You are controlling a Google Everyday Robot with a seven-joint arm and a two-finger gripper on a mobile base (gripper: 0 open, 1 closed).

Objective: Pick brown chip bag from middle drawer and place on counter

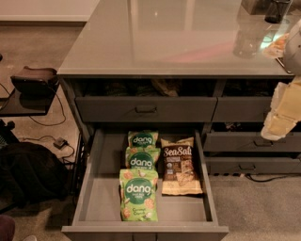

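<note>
The brown chip bag [180,165] lies flat on the right side of the open middle drawer's floor [103,197], with "Sea Salt" lettering facing up. Three green "dang" bags [139,197] lie in a column just to its left, touching or nearly touching it. The glossy counter [178,37] spans the top above the drawers. My gripper [281,115], a pale cream shape, hangs at the right edge of the view, beside the counter's front edge, above and well to the right of the drawer. It holds nothing that I can see.
A closed drawer with a bar handle [146,109] sits above the open one. More closed drawers [254,141] stand at the right. Dark containers [275,10] stand on the counter's far right. A black bag [28,169] and cables lie on the floor at the left.
</note>
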